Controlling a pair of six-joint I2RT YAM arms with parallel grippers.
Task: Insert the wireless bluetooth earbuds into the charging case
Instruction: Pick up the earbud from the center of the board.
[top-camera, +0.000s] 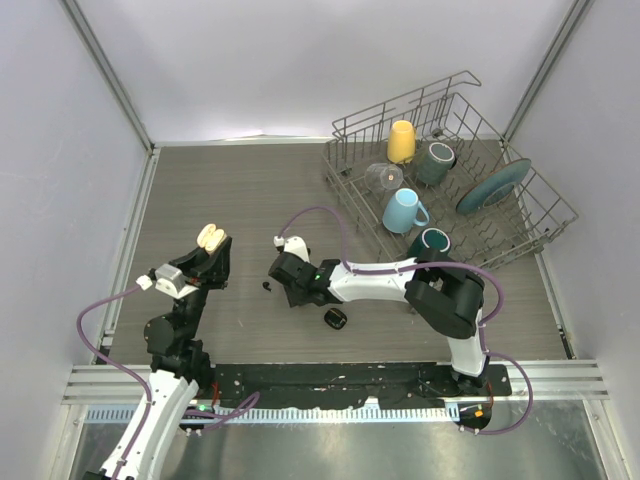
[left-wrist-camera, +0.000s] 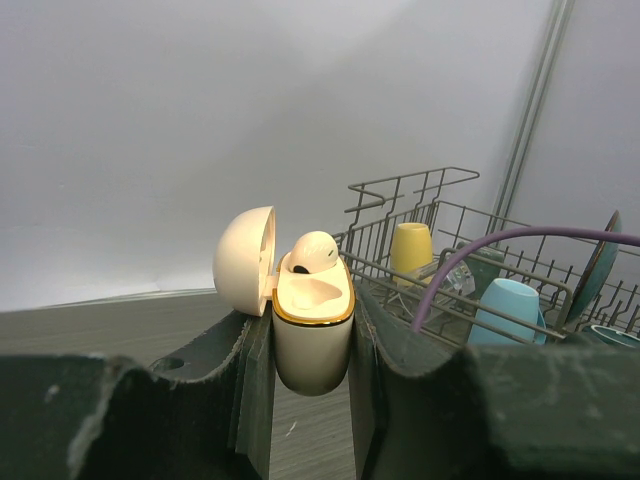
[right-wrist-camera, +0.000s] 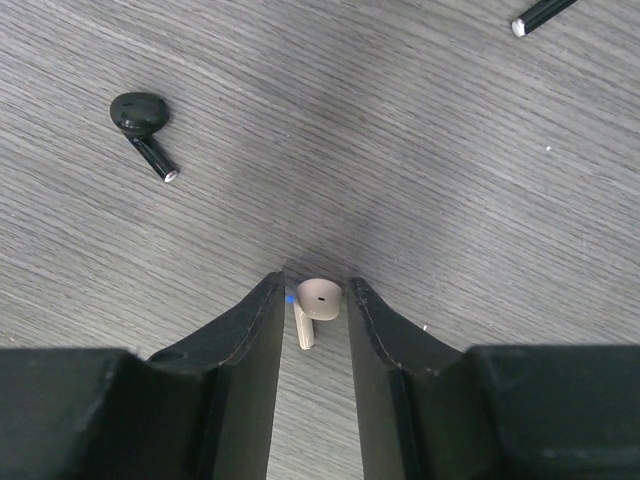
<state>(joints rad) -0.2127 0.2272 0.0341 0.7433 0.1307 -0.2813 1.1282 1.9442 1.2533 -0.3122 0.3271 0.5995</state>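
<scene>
Top external view: two arms reach over a grey wood-grain table (top-camera: 250, 190). The left gripper (top-camera: 211, 242), near the left edge, is clamped on the one cream charging case (top-camera: 211, 236). The right gripper (top-camera: 283, 272) points down at the table's middle. One wire dish rack (top-camera: 450, 180) fills the far right corner. It holds one yellow cup (top-camera: 401, 140), one blue mug (top-camera: 404, 210), two dark green mugs (top-camera: 435, 160) (top-camera: 432, 243), one clear glass (top-camera: 381, 178) and one teal plate (top-camera: 493, 186). One small black object (top-camera: 334, 318) lies toward the near edge, just beside the right arm; it is a charging case.

Left wrist view: both fingers press the case body from either side. The lid (left-wrist-camera: 243, 260) is swung open to the left. One seated cream earbud (left-wrist-camera: 312, 252) fills the far socket; the near socket (left-wrist-camera: 318, 292) is bare.

Right wrist view: the jaws stand narrow, with one loose cream earbud (right-wrist-camera: 315, 303) between the fingertips, its stem pointing toward the camera. The fingers do not pinch it yet. One black earbud (right-wrist-camera: 142, 118) lies on the table well apart to the upper left. One black stem (right-wrist-camera: 540, 14) shows at the upper right corner of that view, its head cut off.

Count of earbuds: two cream, two black.
</scene>
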